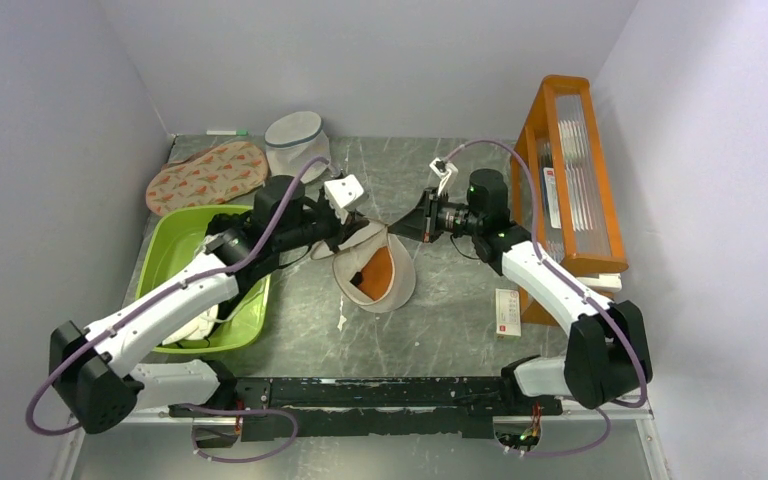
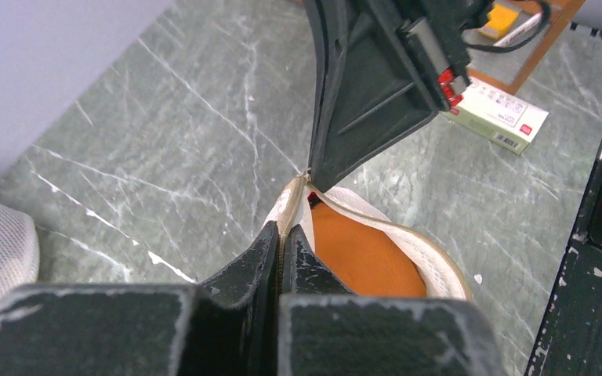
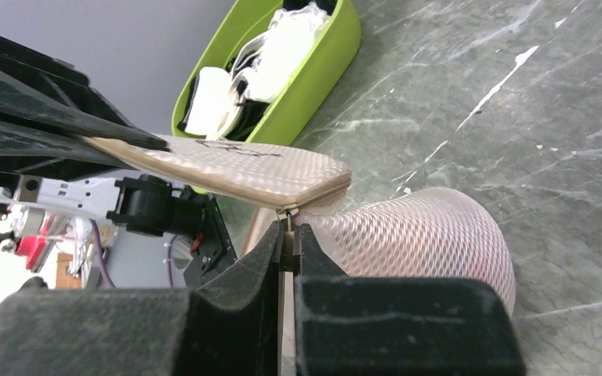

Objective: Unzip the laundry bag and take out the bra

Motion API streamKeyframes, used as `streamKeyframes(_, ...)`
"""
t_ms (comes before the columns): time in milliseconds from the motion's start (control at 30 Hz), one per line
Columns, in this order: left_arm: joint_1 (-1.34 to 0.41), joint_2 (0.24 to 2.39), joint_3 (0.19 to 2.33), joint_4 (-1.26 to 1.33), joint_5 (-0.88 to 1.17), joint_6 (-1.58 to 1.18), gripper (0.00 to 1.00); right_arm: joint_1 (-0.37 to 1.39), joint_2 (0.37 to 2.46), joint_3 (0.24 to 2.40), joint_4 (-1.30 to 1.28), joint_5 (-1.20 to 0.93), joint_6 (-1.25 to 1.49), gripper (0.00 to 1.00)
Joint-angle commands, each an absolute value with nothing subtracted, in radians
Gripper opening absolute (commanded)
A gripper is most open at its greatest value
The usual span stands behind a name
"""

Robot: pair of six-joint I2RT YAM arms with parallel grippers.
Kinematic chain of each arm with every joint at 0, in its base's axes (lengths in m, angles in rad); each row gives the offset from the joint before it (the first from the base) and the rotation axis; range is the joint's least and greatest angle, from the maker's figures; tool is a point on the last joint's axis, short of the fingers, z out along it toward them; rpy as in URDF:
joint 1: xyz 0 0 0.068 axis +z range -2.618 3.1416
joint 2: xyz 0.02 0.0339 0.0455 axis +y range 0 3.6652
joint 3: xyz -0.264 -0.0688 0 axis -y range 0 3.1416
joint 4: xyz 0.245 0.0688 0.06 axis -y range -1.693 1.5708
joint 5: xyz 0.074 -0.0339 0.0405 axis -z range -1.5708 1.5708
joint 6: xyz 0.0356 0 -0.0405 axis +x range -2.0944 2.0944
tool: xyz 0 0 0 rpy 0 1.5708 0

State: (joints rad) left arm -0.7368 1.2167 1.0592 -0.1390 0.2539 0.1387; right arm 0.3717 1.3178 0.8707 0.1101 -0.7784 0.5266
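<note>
Nearest the arm bases, a small white box [image 1: 508, 310] with a red mark lies on the grey marbled tabletop [image 1: 440, 330], beside the right arm. To the left sits a lime-green tub [image 1: 175, 250] with white laundry [image 1: 195, 325] in it.

Above the middle of the tabletop is the laundry bag [image 1: 397, 285], a cream mesh pouch. Its zip is partly undone and its mouth gapes upward. Inside it shows the bra [image 1: 379, 272], an orange cup seen through the gap. The bag's lower part hangs above the tabletop, while its upper rim is lifted between the two arms.

The left claw [image 2: 281, 258] is pinched narrow on the bag's rim. Its two black fingers sit almost together with the zip edge caught between them. The right claw [image 3: 288, 239] faces it from the other side, also closed tight on a thin strip at the zip line. Whether it has the slider itself cannot be told. The two claw tips stand just apart, close to meeting over the opening.

Farther back on the right stands an orange rack [image 1: 560, 175] holding clear panels. At the rear left lie a flat patterned oval [image 1: 207, 175] and a greyish mesh cylinder [image 1: 296, 140]. A green-capped marker [image 1: 226, 132] lies at the wall.
</note>
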Motion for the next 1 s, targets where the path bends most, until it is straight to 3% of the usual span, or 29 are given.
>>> streamKeyframes(0, -0.734, 1.132, 1.03, -0.023, 0.25, 0.183, 0.07, 0.342, 1.374, 0.922, 0.046, -0.854, 0.444, 0.0)
streamKeyframes(567, -0.734, 0.945, 0.927, 0.132, 0.334, 0.164, 0.07, 0.341, 1.504, 0.983, 0.085, -1.072, 0.363, 0.0)
streamKeyframes(967, -0.652, 0.911, 0.919, 0.226, 0.622, 0.095, 0.07, 0.375, 1.57, 1.081, 0.074, -1.21, 0.2, 0.08)
